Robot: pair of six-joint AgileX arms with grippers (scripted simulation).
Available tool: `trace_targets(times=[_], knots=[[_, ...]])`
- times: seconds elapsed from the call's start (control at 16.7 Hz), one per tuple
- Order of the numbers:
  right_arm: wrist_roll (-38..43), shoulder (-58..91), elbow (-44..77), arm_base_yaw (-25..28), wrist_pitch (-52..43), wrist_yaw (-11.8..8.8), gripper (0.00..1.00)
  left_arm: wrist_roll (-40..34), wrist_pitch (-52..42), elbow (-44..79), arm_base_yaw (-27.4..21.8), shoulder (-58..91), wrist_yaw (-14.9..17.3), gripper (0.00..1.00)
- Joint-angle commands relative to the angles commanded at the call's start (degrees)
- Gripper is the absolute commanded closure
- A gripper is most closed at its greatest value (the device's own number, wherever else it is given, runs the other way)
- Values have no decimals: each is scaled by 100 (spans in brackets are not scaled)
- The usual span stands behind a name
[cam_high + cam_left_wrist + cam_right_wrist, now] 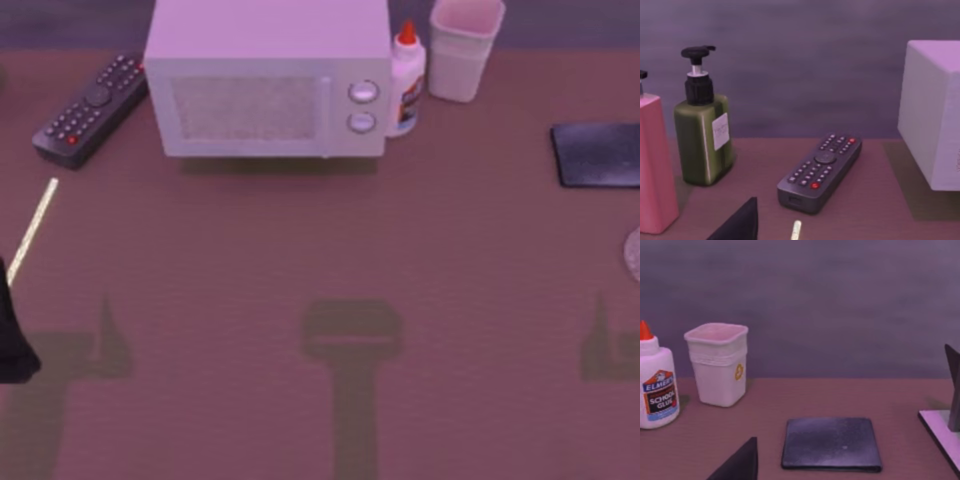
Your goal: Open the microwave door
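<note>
The white microwave (268,40) stands at the back of the table, a little left of centre. Its door (245,110), with a speckled grey mesh window, lies flat and closed against the front. Two silver knobs (362,92) sit to the door's right. My left arm (12,340) shows only as a dark shape at the table's far left edge, well in front of the microwave. A black part of my left gripper (740,225) shows in the left wrist view, with the microwave's side (935,115) large at the right edge. My right gripper (740,464) appears only in its own wrist view.
A black remote (90,108) lies left of the microwave, with a thin pale rod (32,230) in front of it. A glue bottle (406,75) and a white cup (465,48) stand to the right. A black pad (598,155) lies far right. A green pump bottle (702,135) and a pink bottle (655,165) stand left.
</note>
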Motion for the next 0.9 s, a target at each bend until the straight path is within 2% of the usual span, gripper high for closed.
trace_targets(times=[0.24,0.42,0.66,0.9], knots=[[0,0,0,0,0,0,0,-60,-100,172,-68,168,-26,0],[0,0,0,0,0,0,0,-287,-510,884,-316,865,-138,0],[0,0,0,0,0,0,0,-764,-1468,2656,-840,2565,-402,0],[0,0,0,0,0,0,0,-1333,-2750,5095,-1491,4982,-738,0]])
